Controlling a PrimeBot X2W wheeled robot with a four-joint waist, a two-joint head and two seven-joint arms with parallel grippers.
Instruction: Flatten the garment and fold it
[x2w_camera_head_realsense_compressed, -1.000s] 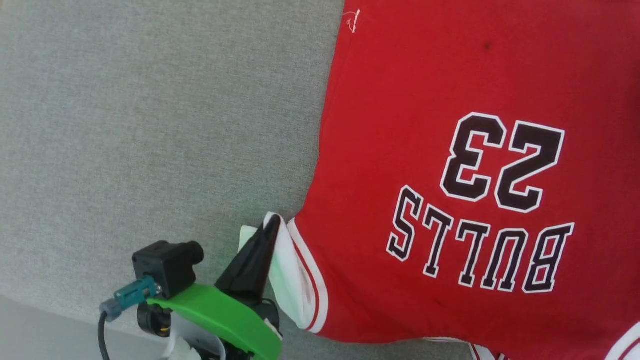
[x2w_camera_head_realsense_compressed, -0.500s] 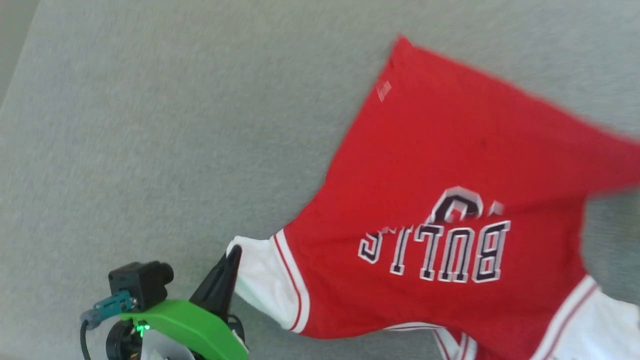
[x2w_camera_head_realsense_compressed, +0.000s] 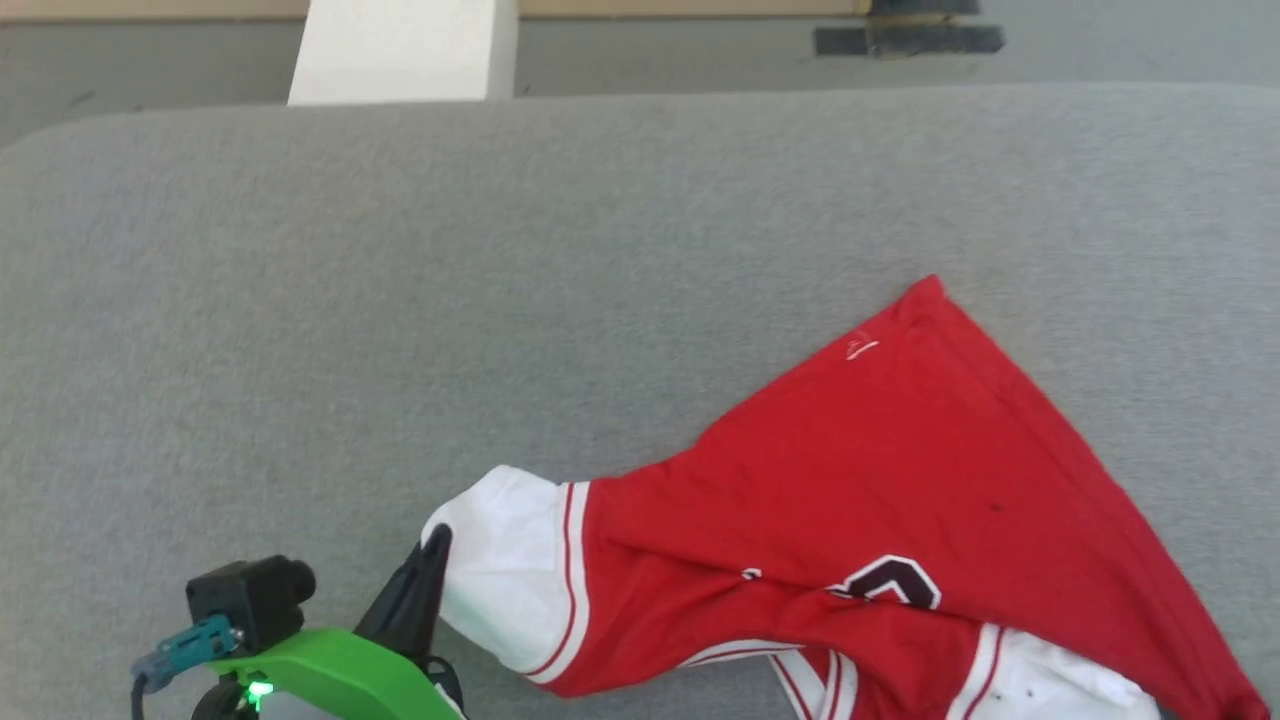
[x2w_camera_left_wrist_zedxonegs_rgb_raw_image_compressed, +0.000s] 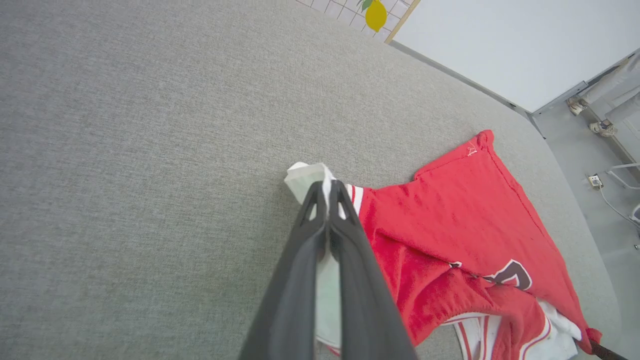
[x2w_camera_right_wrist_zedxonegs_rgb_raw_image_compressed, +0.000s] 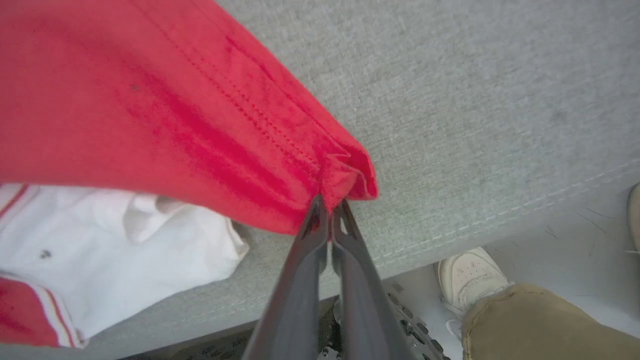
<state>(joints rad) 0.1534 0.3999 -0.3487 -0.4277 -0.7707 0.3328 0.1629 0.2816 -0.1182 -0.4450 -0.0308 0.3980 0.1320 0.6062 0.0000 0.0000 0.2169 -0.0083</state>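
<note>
Sprawling across the grey padded surface (x2w_camera_head_realsense_compressed: 400, 300), the garment (x2w_camera_head_realsense_compressed: 880, 480) sits low and to the right in the head view. It is far from flat! The red body is rucked into folds, with one hemmed corner pointing up and away. Just a sliver of the black, white-outlined number (x2w_camera_head_realsense_compressed: 890, 582) peeks out of a crease. A white sleeve (x2w_camera_head_realsense_compressed: 505, 565) with red-and-white striped trim stretches out to the left, and a second white sleeve (x2w_camera_right_wrist_zedxonegs_rgb_raw_image_compressed: 100, 235) lies bunched under the red cloth.

Over to the arms: the left gripper (x2w_camera_head_realsense_compressed: 432, 545) comes in from the lower left, its fingers pressed together on the edge of that stretched sleeve. The right gripper (x2w_camera_right_wrist_zedxonegs_rgb_raw_image_compressed: 327, 205) is clamped tight on a red hemmed corner of the garment, near the surface's stitched front edge.

Beyond the far edge there is grey floor (x2w_camera_head_realsense_compressed: 650, 45) and a white block (x2w_camera_head_realsense_compressed: 400, 50). Below the near edge stand a person's pale shoe (x2w_camera_right_wrist_zedxonegs_rgb_raw_image_compressed: 470, 277) and tan trouser leg (x2w_camera_right_wrist_zedxonegs_rgb_raw_image_compressed: 540, 320).
</note>
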